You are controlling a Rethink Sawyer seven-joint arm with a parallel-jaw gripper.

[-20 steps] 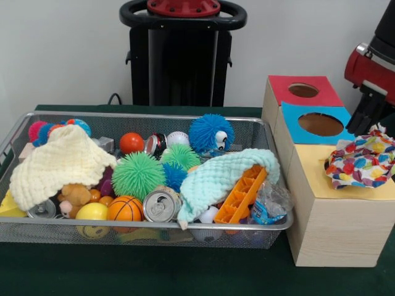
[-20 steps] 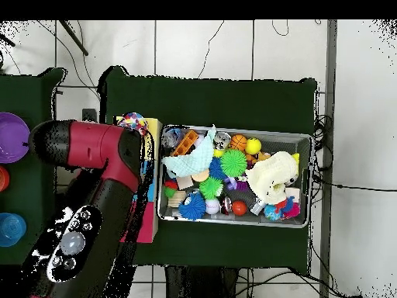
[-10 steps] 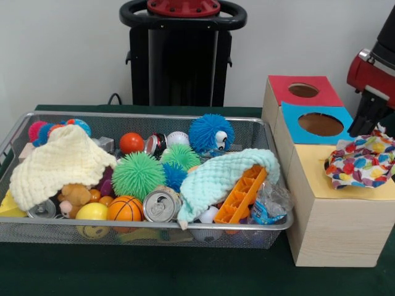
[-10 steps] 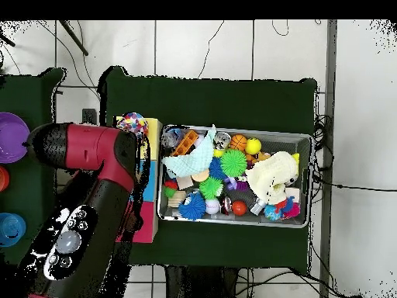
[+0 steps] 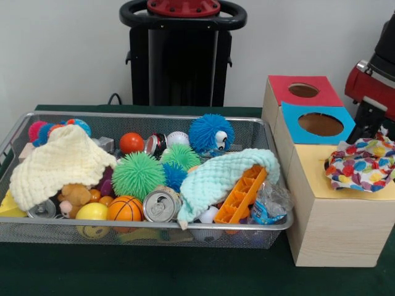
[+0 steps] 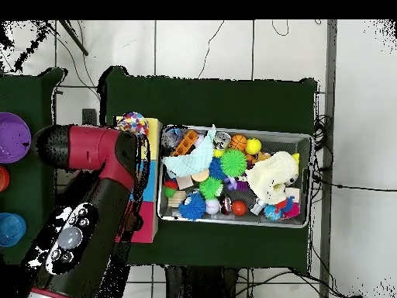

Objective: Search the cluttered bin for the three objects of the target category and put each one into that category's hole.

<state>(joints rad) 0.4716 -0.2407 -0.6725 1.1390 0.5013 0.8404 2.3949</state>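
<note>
the arm (image 5: 376, 83) sways slightly above the box over the last second while the multicoloured cloth (image 5: 361, 161) stays draped on the yellow panel (image 5: 321, 169) just below it, its hole unseen, so the deposit looks unfinished; the claw's opening cannot be told.

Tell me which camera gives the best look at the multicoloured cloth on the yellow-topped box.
The front view. There the multicoloured cloth lies crumpled on the yellow top, its patches plain to see. In the overhead view only a small bit of it shows at the box's end, the rest hidden under the red arm.
</note>
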